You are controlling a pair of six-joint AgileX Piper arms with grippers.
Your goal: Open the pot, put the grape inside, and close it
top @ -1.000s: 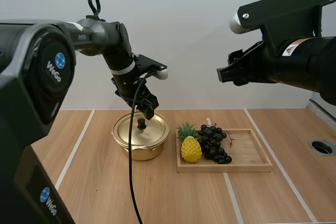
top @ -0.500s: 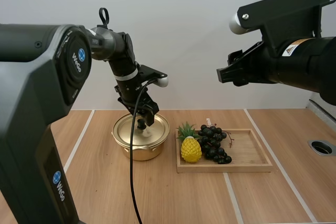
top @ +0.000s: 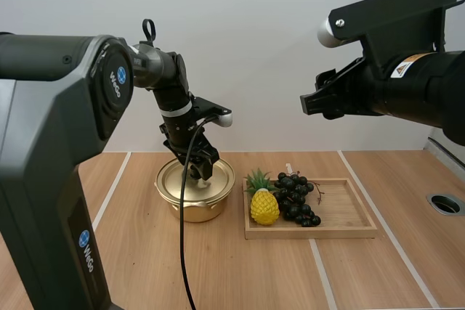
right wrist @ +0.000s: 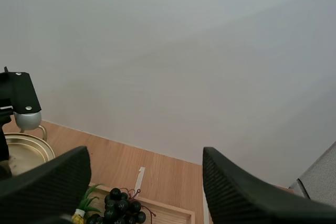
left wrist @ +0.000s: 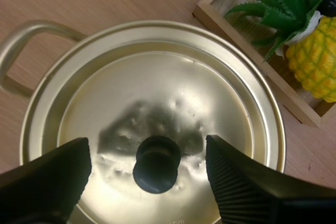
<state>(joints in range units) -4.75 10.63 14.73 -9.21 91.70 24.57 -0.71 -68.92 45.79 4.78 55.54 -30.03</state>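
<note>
A gold pot (top: 195, 192) stands on the table with its lid (left wrist: 157, 98) on. My left gripper (top: 199, 170) is down over the lid, open, with its fingers (left wrist: 241, 182) on either side of the black knob (left wrist: 156, 163) and apart from it. A bunch of dark grapes (top: 296, 198) lies on the wooden tray (top: 341, 212) to the right of the pot; the grapes (right wrist: 119, 207) also sit below my right gripper (right wrist: 144, 195). That gripper (top: 309, 103) is open and hangs high above the tray, holding nothing.
A yellow toy pineapple (top: 264, 202) lies in the tray's left end, close to the pot; its leaves and body (left wrist: 312, 61) are just past the pot rim. A round hole (top: 445, 204) is set in the table at the far right.
My left gripper has come down from above the pot until its open fingers flank the lid knob. The right arm has stayed still.
</note>
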